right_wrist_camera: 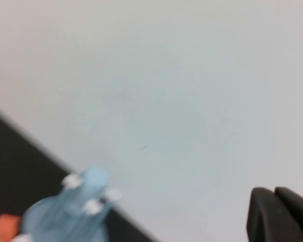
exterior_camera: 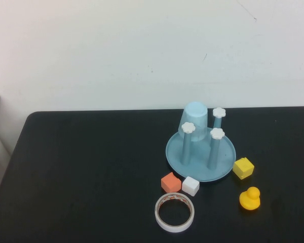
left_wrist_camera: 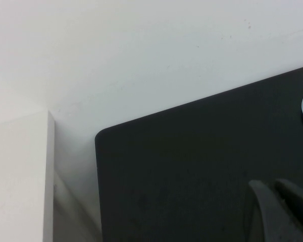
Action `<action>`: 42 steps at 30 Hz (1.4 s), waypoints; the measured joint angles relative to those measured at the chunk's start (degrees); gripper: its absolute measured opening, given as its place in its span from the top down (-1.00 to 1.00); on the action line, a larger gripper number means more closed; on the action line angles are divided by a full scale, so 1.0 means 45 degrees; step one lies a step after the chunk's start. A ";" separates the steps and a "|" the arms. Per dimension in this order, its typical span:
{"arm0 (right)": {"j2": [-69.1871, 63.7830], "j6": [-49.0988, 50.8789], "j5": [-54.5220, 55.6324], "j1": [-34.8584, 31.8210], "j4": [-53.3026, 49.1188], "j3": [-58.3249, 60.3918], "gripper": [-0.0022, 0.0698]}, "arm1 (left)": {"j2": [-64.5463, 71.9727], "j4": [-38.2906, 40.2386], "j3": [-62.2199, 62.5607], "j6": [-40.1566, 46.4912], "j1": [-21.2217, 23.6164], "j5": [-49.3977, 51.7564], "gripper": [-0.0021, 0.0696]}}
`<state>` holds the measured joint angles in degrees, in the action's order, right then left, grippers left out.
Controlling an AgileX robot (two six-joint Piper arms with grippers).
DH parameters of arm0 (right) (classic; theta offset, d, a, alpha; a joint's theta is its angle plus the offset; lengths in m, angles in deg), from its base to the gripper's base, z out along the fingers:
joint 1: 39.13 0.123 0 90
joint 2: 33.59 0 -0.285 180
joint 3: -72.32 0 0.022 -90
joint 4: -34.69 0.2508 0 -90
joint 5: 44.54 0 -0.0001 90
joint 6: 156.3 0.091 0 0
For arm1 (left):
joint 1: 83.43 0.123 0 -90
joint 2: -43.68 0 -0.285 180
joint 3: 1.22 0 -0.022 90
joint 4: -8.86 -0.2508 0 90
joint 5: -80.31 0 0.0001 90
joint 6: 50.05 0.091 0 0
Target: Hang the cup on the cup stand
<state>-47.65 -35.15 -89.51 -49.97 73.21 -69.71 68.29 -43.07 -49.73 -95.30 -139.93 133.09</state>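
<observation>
Both grippers, left [left_wrist_camera: 278, 189] and right [right_wrist_camera: 275, 199], closed empty, off the table; cup [exterior_camera: 194, 117] upside down on stand [exterior_camera: 200, 154] post

Black table [exterior_camera: 81, 172]: cup stand [exterior_camera: 200, 169], orange block [exterior_camera: 171, 182], white block [exterior_camera: 190, 186], yellow block [exterior_camera: 243, 168], duck [exterior_camera: 250, 198], tape ring [exterior_camera: 175, 212].

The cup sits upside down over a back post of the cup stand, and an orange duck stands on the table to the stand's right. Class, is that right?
One detail is wrong: the duck is yellow, not orange, as the high view shows. The cup does sit upside down over a back post of the cup stand. Left gripper and right gripper are shut, away from both.
</observation>
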 joint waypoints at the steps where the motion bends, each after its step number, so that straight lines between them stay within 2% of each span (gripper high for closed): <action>1: 0.0376 0.0000 0.0471 0.0000 -0.0025 0.0338 0.94 | 0.0000 0.0000 0.0000 0.0000 0.0000 0.0000 0.95; 8: 0.1173 0.0539 0.4047 0.0027 -0.0426 0.3393 0.94 | 0.0000 0.0000 0.0000 0.0000 0.0000 0.0022 0.95; 11: 0.1173 0.3566 0.5616 0.0048 -0.2794 0.4635 0.94 | 0.0000 0.0000 0.0000 0.0000 0.0000 0.0022 0.95; 14: 0.1335 0.7889 0.5940 0.0075 -0.6318 0.5762 0.94 | 0.0000 0.0000 0.0000 0.0000 0.0000 0.0022 0.95; 16: 0.1546 1.0177 0.6030 0.0284 -0.8216 0.6969 0.94 | 0.0000 0.0000 0.0000 0.0000 0.0000 0.0022 0.95; 17: 0.1547 1.0548 0.6062 0.0406 -0.8467 0.7371 0.94 | 0.0000 0.0000 0.0000 0.0000 0.0000 0.0022 0.95; 23: 0.1547 1.1304 0.6147 0.1605 -0.9080 0.8901 0.94 | 0.0000 0.0000 0.0000 0.0000 0.0000 0.0022 0.95; 27: 0.1547 1.2072 0.5957 0.2382 -0.9154 0.9023 0.94 | 0.0000 0.0000 0.0000 0.0000 0.0000 0.0022 0.95; 31: 0.1547 1.2314 0.5803 0.2246 -0.9358 0.9001 0.94 | 0.0000 0.0000 0.0000 0.0000 0.0000 0.0022 0.95; 36: 0.1547 1.2432 0.5671 0.1273 -0.9672 0.8982 0.94 | 0.0000 0.0000 0.0000 0.0000 0.0000 0.0022 0.95; 42: 0.1547 1.2432 0.5652 0.1132 -0.9768 0.8982 0.94 | 0.0000 0.0000 0.0000 0.0000 0.0000 0.0022 0.95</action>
<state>-40.68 20.80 -64.07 -44.87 29.26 -29.29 68.29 -43.07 -49.73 -95.30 -139.93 133.18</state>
